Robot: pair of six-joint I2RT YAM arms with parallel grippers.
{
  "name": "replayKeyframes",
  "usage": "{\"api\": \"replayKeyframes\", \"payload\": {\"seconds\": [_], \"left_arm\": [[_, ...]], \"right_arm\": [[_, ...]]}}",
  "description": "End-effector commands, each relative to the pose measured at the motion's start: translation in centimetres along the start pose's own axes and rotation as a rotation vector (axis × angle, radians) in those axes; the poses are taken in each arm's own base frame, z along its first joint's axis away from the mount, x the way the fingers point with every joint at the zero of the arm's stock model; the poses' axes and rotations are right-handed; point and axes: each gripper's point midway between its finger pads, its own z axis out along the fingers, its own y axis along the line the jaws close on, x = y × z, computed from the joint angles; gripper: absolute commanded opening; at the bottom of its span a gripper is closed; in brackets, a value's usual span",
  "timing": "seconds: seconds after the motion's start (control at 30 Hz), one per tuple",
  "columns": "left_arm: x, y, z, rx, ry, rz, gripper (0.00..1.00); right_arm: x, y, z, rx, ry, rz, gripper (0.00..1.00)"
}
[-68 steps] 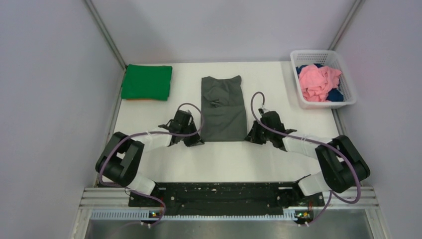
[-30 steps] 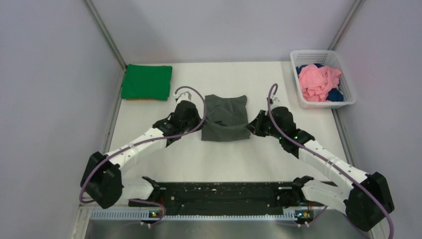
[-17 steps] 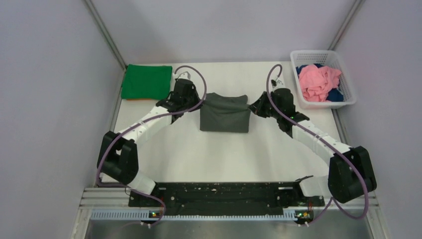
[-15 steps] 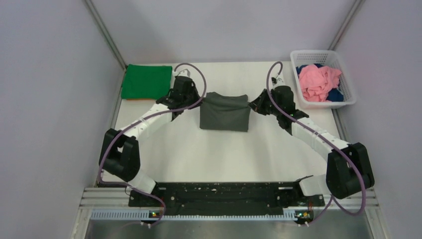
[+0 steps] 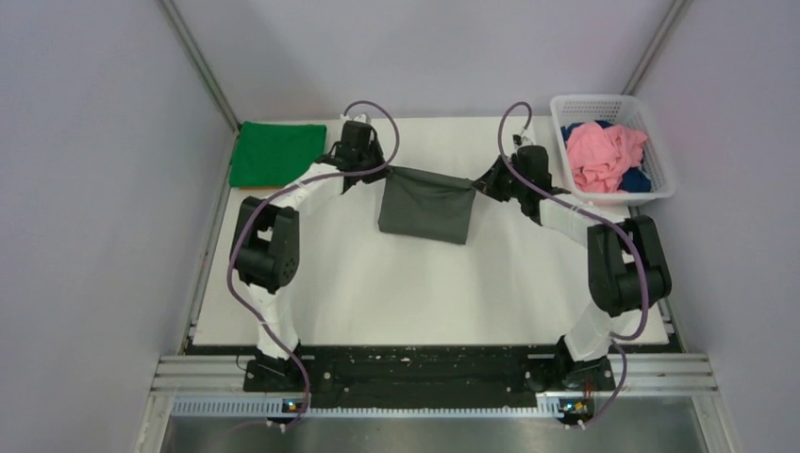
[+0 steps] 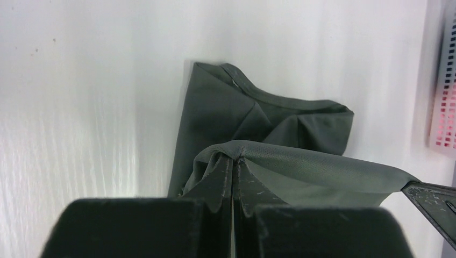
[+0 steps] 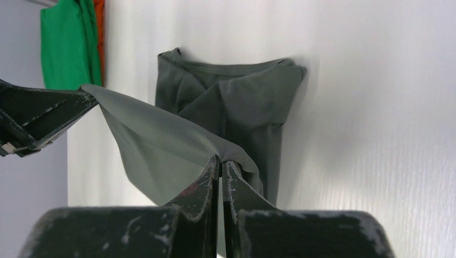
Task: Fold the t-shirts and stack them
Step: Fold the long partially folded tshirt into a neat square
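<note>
Both arms (image 5: pixel 307 185) outstretched, left tool (image 5: pixel 381 171) and right tool (image 5: pixel 475 185) pinch grey t-shirt (image 5: pixel 426 208).

Dark grey shirt (image 5: pixel 426 205): mid-counter (image 5: pixel 396 283), toward the far side. I have one edge pinched shut in my left claw (image 6: pixel 233 161) and my right claw (image 7: pixel 221 161). That edge is lifted and stretched between them, and the rest lies doubled on the counter below.
Green shirt (image 5: pixel 278 153): folded into a flat rectangle at the far left corner. I see a strip of orange cloth (image 5: pixel 257 189) along its near edge.
Pink shirt (image 5: pixel 604 153): a crumpled heap in the white basket (image 5: pixel 618 197) at the far right.
Dark blue shirt (image 5: pixel 638 181): in the same basket, under the pink one. I see only scraps of it.
</note>
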Motion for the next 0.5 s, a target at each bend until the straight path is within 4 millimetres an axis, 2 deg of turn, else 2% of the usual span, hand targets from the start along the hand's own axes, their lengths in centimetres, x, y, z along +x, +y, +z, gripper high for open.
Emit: {"api": "replayKeyframes", "payload": {"seconds": [0.0,0.17,0.4,0.43,0.47], "left_arm": [[-4.3,-0.3,2.0,0.039,-0.098,0.023,0.0],[-4.8,0.3,5.3,0.048,-0.08,0.022,0.0],[-4.5,2.4,9.1,-0.006,-0.029,-0.013,0.0],[-4.3,2.6,9.6,-0.005,-0.019,-0.017,0.0],[-4.4,2.7,9.7,-0.002,-0.016,-0.019,0.0]], "right_arm": [[-4.3,-1.0,2.5,0.033,-0.104,-0.038,0.0],[-5.3,-2.4,6.0,0.042,-0.105,-0.064,0.0],[-4.6,-5.0,11.0,0.044,-0.05,-0.038,0.0],[-4.7,-5.1,11.4,0.046,-0.051,-0.036,0.0],[-5.0,-5.2,11.7,0.045,-0.059,-0.037,0.05]]}}
